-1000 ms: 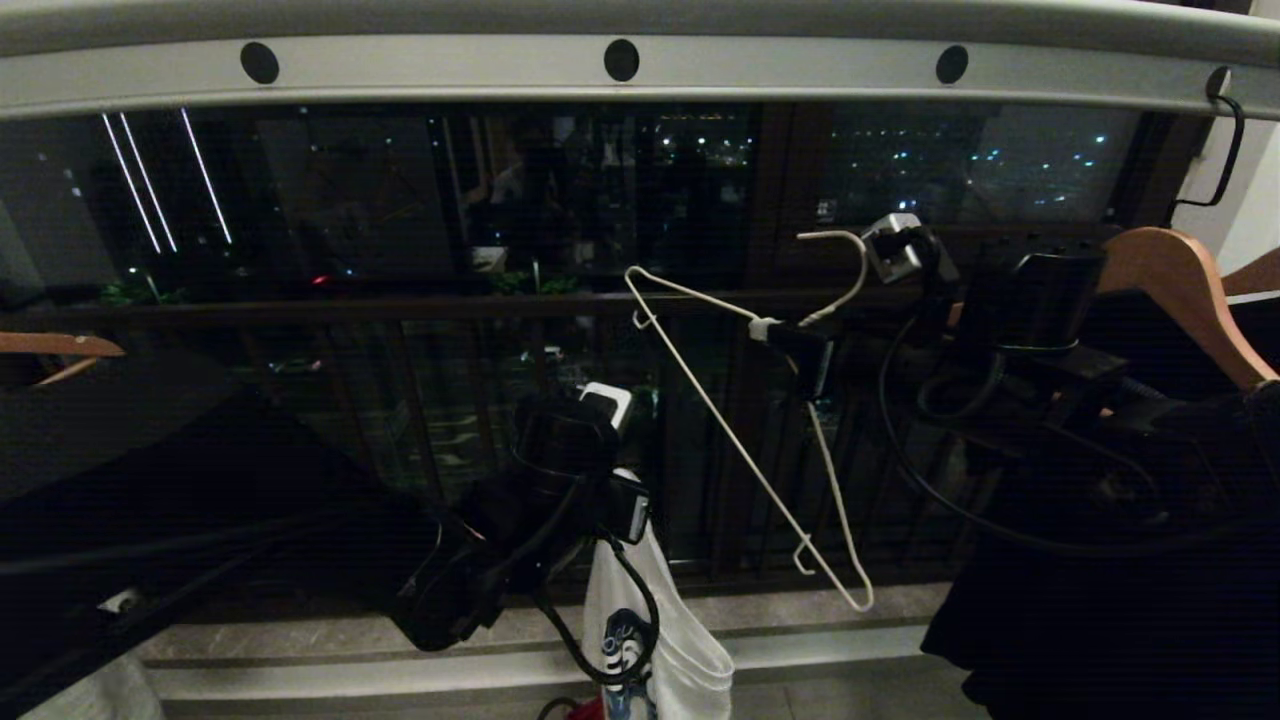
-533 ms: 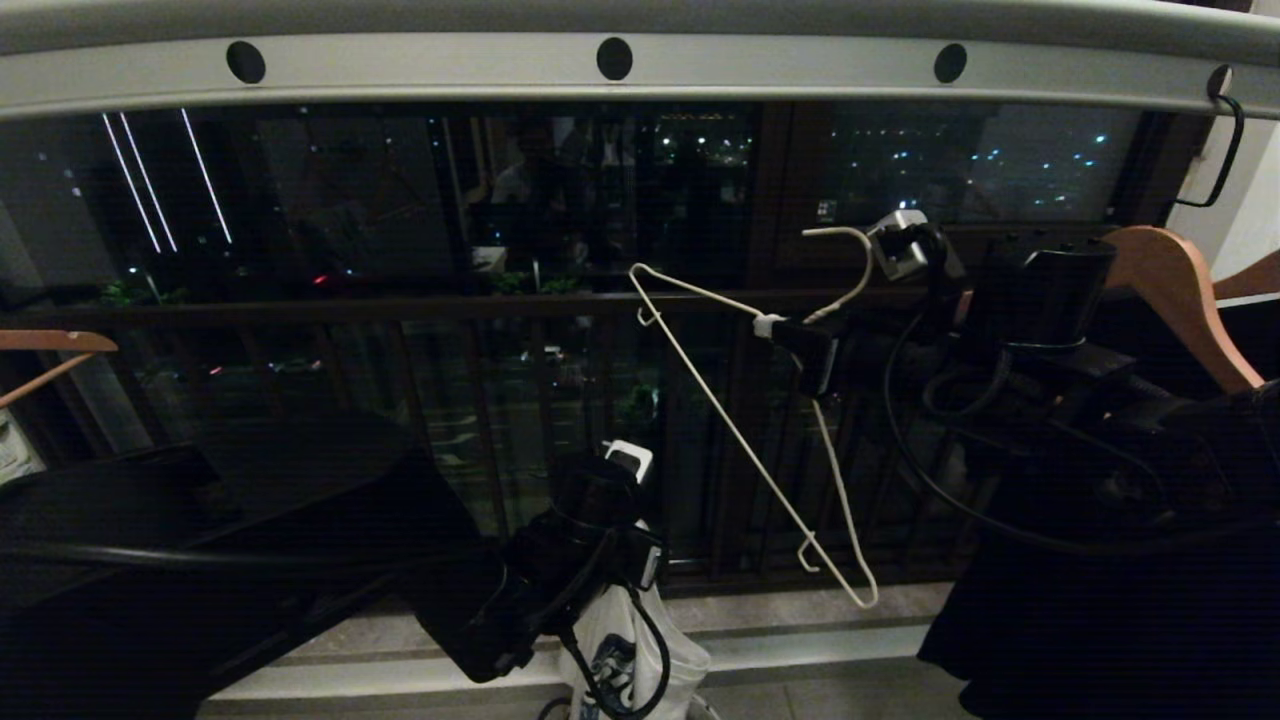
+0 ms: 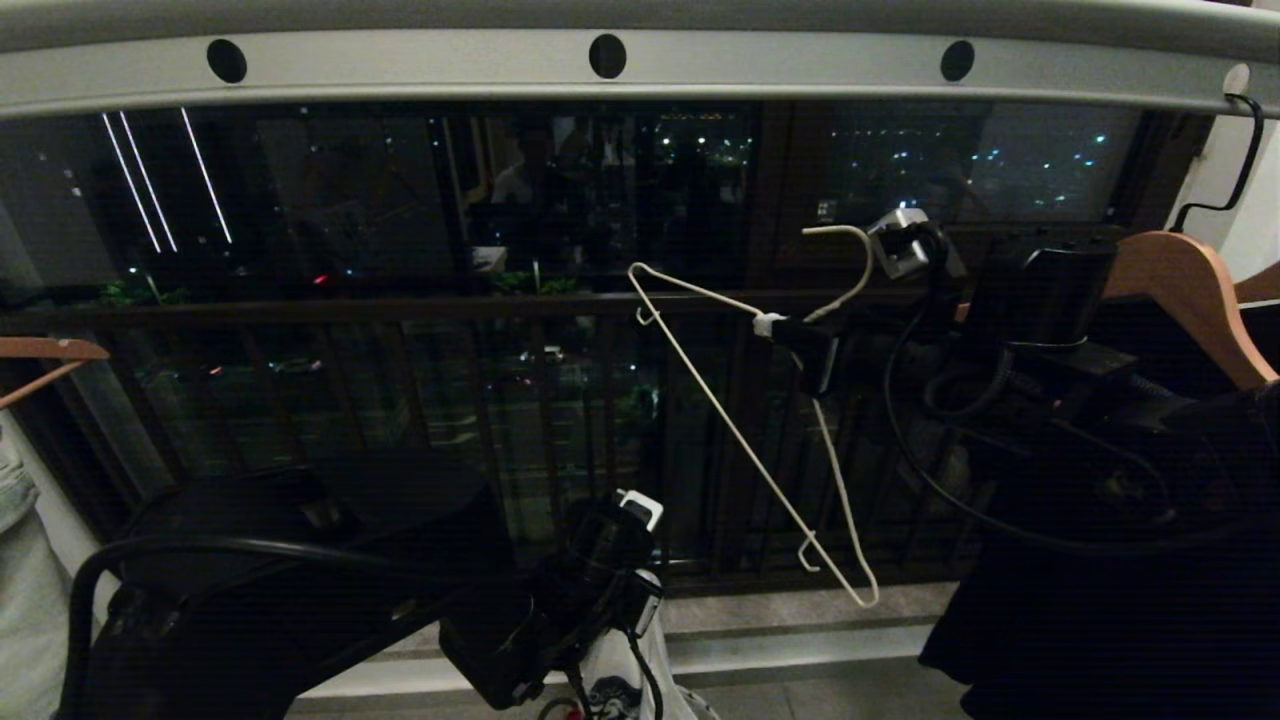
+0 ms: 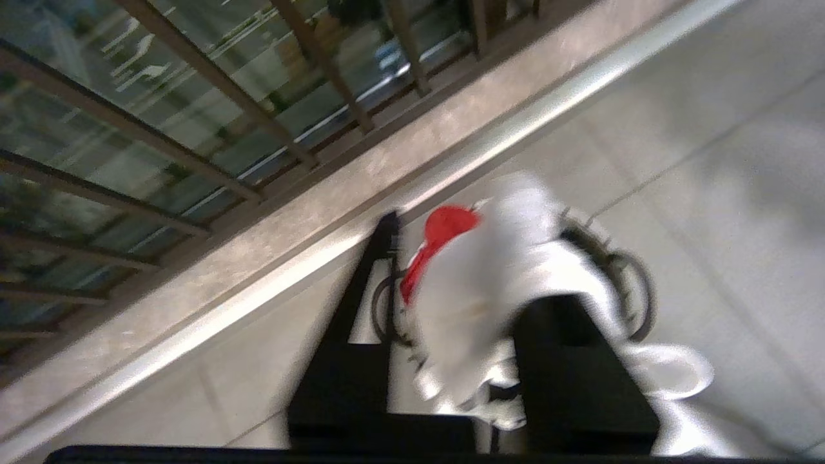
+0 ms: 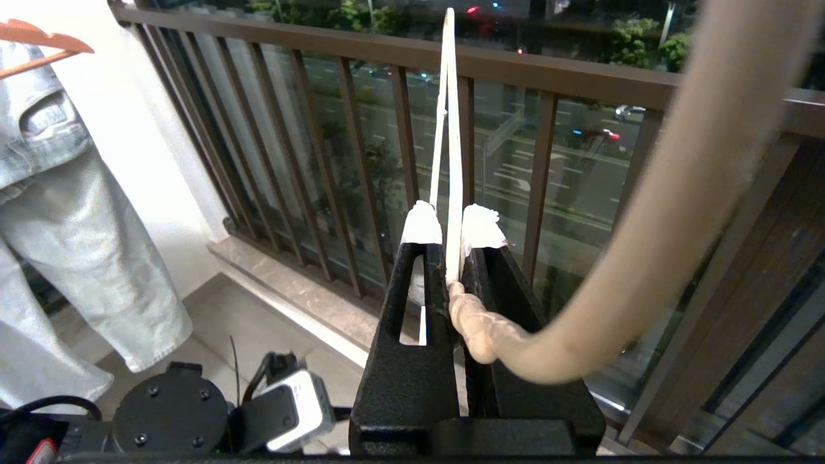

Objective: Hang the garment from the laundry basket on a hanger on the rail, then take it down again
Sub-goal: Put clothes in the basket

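The garment (image 4: pixel 509 270) drapes over the laundry basket (image 4: pixel 635 290) beside red cloth (image 4: pixel 438 235).

White wire hanger (image 3: pixel 760 440) is hanging tilted in mid-air below the rail (image 3: pixel 640 70), hook uppermost, one arm slanting down toward the floor; its twisted neck is sitting pinched between black fingers in the right wrist view (image 5: pixel 474 322). Rail is running across the top, pale grey, dark round holes spaced along its face. White T-shirt (image 4: pixel 490 303) is bunching low near the floor, draping over the basket (image 4: pixel 622 290); only the basket's dark handle loops are showing clearly. Blue print is peeking out at the head view's bottom edge (image 3: pixel 612 692).
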You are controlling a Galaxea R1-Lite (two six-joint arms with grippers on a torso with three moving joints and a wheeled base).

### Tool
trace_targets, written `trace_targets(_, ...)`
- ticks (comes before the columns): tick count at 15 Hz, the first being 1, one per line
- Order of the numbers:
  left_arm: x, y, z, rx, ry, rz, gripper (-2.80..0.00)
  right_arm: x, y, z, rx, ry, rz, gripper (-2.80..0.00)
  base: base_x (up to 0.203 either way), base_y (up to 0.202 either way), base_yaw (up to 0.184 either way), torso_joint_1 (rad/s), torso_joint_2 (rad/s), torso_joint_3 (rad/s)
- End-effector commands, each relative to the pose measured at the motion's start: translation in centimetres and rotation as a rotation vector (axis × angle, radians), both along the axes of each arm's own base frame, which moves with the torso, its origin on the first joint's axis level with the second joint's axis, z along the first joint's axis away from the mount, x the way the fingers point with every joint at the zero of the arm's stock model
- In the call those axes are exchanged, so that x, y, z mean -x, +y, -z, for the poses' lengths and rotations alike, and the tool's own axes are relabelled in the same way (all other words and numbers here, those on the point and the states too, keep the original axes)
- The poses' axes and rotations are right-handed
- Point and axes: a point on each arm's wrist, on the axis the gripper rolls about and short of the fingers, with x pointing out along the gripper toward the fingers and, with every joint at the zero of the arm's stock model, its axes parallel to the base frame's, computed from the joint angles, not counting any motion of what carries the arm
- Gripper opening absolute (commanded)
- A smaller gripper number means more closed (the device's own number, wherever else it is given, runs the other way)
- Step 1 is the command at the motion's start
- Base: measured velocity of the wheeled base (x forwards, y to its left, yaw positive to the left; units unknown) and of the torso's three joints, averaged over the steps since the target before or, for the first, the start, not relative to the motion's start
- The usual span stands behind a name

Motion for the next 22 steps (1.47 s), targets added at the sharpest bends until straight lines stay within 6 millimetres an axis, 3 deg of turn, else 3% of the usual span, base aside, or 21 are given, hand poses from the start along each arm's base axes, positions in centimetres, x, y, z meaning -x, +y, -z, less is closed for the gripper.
trace_targets(1, 0.7, 1.1, 0.1, -0.089, -0.004, 0.040, 0.00, 0.4, -0.1, -0.5, -0.006, -0.013, -0.003, -2.80, 0.000, 0.000, 0.000, 0.000, 0.00, 0.000)
trace_targets(5, 1.8, 2.9, -3.4, -0.164, -0.034, 0.078, 0.00, 0.4, -0.2, -0.7, -0.008, -0.018, -0.002, -2.80, 0.000, 0.000, 0.000, 0.000, 0.01, 0.000)
trace_targets(8, 1.6, 4.0, -2.6, -0.295, 0.095, 0.090, 0.00, 0.5, -0.2, -0.6, -0.007, -0.016, -0.002, -2.80, 0.000, 0.000, 0.000, 0.000, 0.00, 0.000)
trace_targets(11, -0.6, 2.9, -1.6, -0.245, 0.140, 0.028, 0.00, 0.4, -0.2, -0.6, -0.007, -0.015, -0.002, -2.80, 0.000, 0.000, 0.000, 0.000, 0.00, 0.000)
trace_targets(14, -0.9, 2.8, -0.4, -0.226, 0.186, -0.008, 0.00, 0.5, -0.2, -0.6, -0.007, -0.016, -0.002, -2.80, 0.000, 0.000, 0.000, 0.000, 0.00, 0.000)
trace_targets(17, -0.1, 3.3, -3.0, -0.202, 0.146, -0.008, 0.00, 0.5, -0.2, -0.6, -0.007, -0.016, -0.002, -2.80, 0.000, 0.000, 0.000, 0.000, 0.00, 0.000)
trace_targets(18, 0.2, 3.6, -4.1, -0.193, 0.131, -0.007, -2.80, 0.4, -0.2, -0.6, -0.007, -0.015, -0.002, -2.80, 0.000, 0.000, 0.000, 0.000, 0.00, 0.000)
trace_targets(22, 2.3, 4.9, -9.0, -0.190, 0.112, 0.003, -2.80, 0.6, -0.2, 0.0, 0.001, 0.003, -0.003, -2.80, 0.000, 0.000, 0.000, 0.000, 0.00, 0.000)
